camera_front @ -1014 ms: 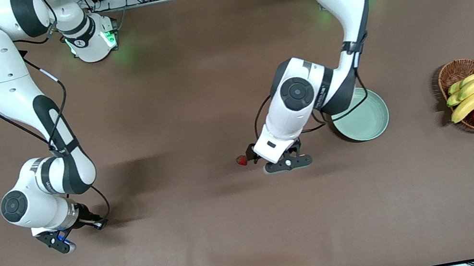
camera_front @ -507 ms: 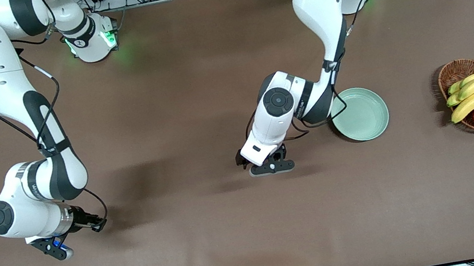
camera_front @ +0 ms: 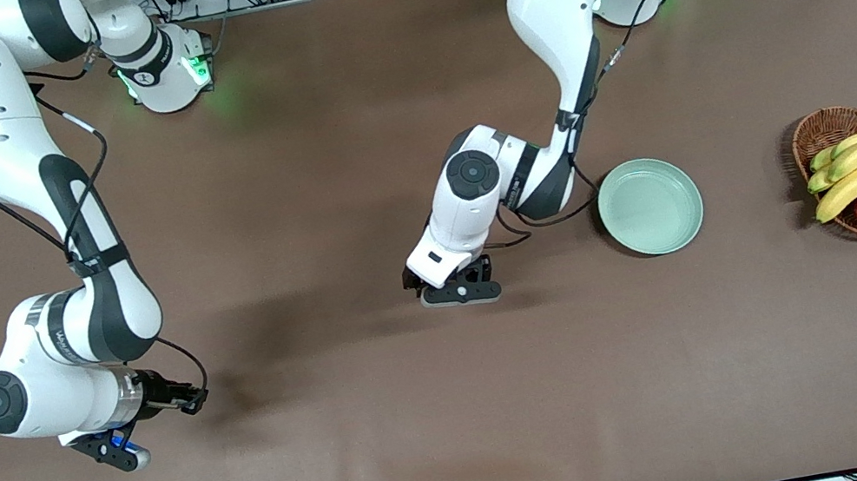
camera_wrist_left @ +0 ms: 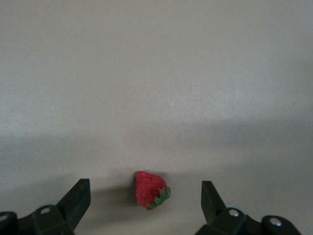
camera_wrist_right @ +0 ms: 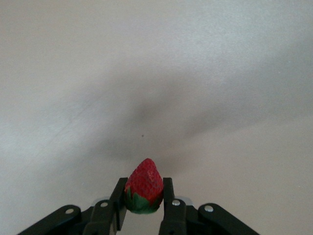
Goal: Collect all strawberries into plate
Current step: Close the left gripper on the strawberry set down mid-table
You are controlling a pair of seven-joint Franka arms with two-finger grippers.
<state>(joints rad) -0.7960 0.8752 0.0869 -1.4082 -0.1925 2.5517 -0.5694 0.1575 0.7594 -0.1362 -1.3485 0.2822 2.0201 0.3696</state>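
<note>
While the left tool (camera_wrist_left: 144, 205) hangs wide open around a strawberry (camera_wrist_left: 150, 190) on the worktop (camera_front: 390, 423) near the plate (camera_front: 650, 206), nothing is gripped. Well apart from the plate, the right tool (camera_wrist_right: 143, 208) is clamped on another strawberry (camera_wrist_right: 144, 186).

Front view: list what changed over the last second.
The left gripper slid over the table toward the right arm's end, clearing the plate and covering the strawberry, which now lies between its open fingers. The right gripper shifted slightly, shut on its own strawberry. Plate and basket stayed put.
</note>
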